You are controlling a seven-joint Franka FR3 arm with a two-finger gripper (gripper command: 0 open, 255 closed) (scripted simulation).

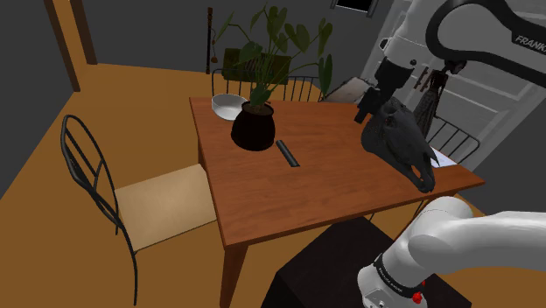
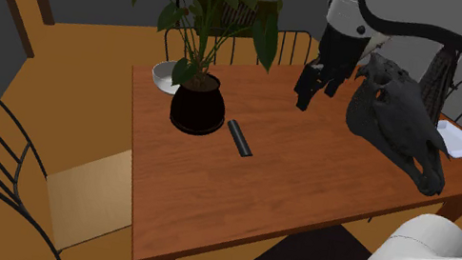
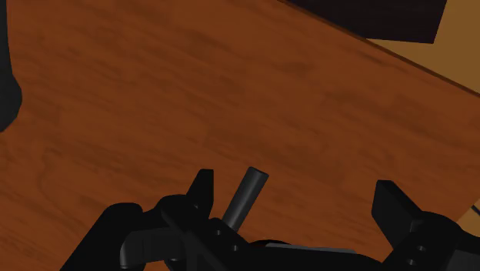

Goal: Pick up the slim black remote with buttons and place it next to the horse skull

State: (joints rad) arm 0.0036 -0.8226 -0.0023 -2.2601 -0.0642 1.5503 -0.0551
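One potted plant (image 1: 253, 129) beside the remote (image 1: 287, 152)

One remote (image 1: 287, 153), one horse skull (image 1: 401, 138), one plant (image 1: 253, 128)

The table (image 1: 297, 201) is rendered as reddish-brown wood, its streaked grain plainly seen in the wrist view, with only a faint sheen. The remote (image 1: 287, 152) is given a smooth, matt, dark surface. The horse skull (image 1: 398, 140) is finished in dull charcoal, ridged and uneven. A faint gloss is carried by the smooth black plant pot (image 1: 253, 129), and a smooth white finish by the bowl (image 1: 229, 106). The chair (image 1: 162, 206) is drawn with a thin black wire-like frame and a flat, matt tan seat. The arm (image 1: 472, 245) is shelled in smooth, slightly glossy white, while the gripper (image 3: 292, 189) is left matt black
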